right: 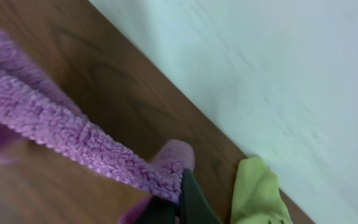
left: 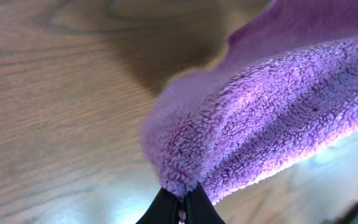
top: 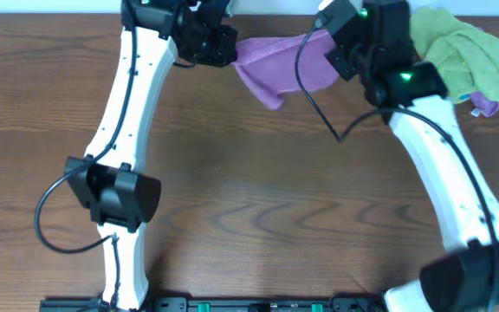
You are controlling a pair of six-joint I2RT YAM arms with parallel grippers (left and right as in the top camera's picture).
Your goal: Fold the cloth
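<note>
The purple cloth [top: 277, 68] hangs stretched between my two grippers at the far edge of the table, sagging to a point in the middle. My left gripper [top: 229, 45] is shut on its left corner; the left wrist view shows the fluffy cloth [left: 260, 118] pinched between the black fingertips [left: 166, 208] above the wood. My right gripper [top: 329, 42] is shut on the right corner, and the right wrist view shows the cloth [right: 61, 130] running left from my gripper [right: 178, 198].
A lime-green cloth [top: 460, 52] lies bunched at the far right of the table, with a bit of purple fabric [top: 487, 106] peeking from under it. It also shows as the green cloth [right: 260, 193] beside the right gripper. A pale wall [right: 278, 74] borders the table's far edge.
</note>
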